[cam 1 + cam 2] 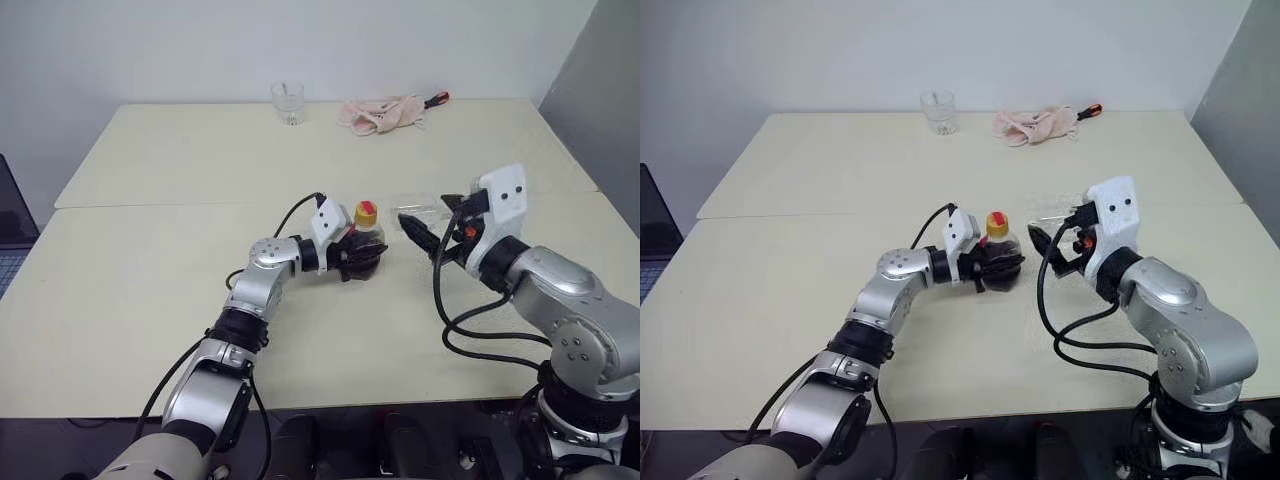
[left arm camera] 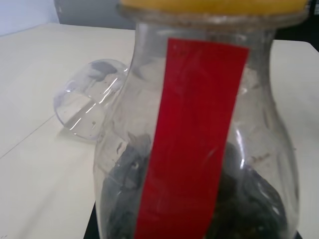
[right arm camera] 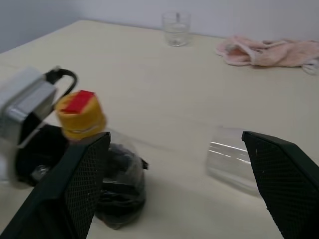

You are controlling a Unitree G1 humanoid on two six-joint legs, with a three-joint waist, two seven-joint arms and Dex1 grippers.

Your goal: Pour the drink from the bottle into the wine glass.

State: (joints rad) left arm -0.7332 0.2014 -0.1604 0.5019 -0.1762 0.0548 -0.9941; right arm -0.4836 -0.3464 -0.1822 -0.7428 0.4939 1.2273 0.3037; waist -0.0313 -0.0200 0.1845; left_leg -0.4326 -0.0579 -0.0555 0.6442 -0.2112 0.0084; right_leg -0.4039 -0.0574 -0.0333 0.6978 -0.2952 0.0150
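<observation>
Head views: left gripper [image 1: 362,254] clamped around bottle [image 1: 366,236], standing upright near table [image 1: 150,290] middle, yellow cap up. Right gripper [image 1: 428,235] just beside it, jaws wide apart, nothing held. Wine glass [image 1: 420,207] lying on its side behind that gripper.

Left wrist: bottle neck vertical, dark drink [image 2: 239,204] low inside; glass bowl [image 2: 87,104] toppled beyond.

Right wrist: black fingers [image 3: 284,179] spread; tumbler [image 3: 176,28] and pink cloth [image 3: 269,52] far off.
</observation>
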